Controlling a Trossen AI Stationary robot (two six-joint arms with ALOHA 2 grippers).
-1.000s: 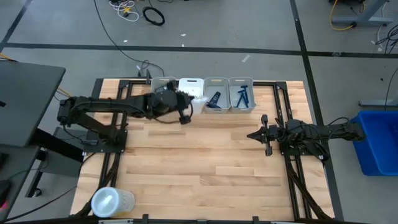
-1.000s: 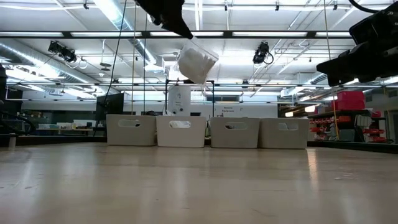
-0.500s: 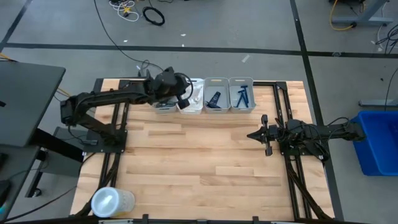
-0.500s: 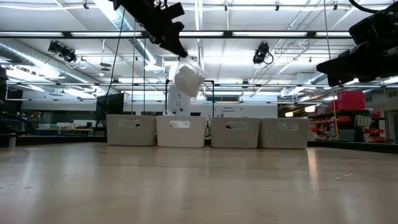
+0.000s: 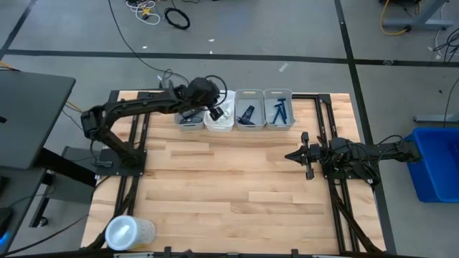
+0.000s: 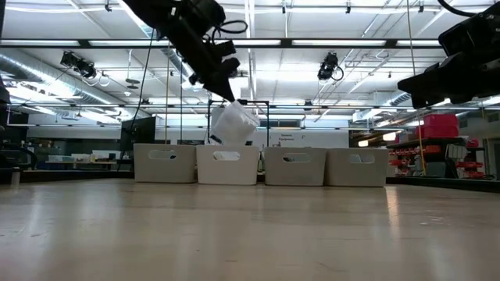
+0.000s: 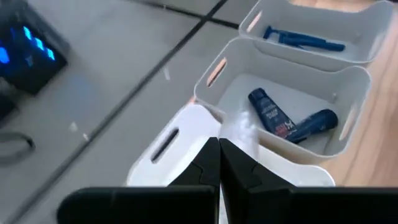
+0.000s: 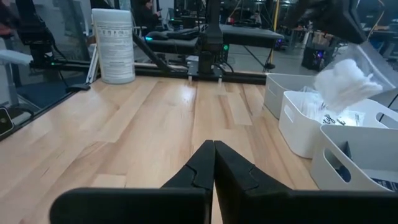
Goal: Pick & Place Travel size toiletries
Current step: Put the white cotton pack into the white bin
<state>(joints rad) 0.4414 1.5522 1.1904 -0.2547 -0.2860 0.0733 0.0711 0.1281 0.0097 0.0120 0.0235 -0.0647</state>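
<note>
Pale wood planks form the surface (image 5: 237, 179), with a dark frame around its edges. At its 7 o'clock corner stands a white cylindrical canister (image 5: 129, 232). Along the 12 o'clock edge sits a row of four rectangular plastic bins with slot handles.

Left claw (image 5: 213, 112) hangs over the second bin (image 5: 219, 122) of the row, its fingers pressed together on a clear crinkly bag of white cotton balls that dangles just above that bin's rim. White printed packets lie inside the bin.

The third bin (image 7: 292, 112) holds dark blue toiletry tubes (image 7: 292, 121) lying flat. The fourth bin (image 5: 278, 109) holds thin blue razors (image 5: 280, 110).

Right claw (image 5: 293, 155) waits at 3 o'clock above bare wood, well apart from the bins, fingers closed together, holding nothing.
</note>
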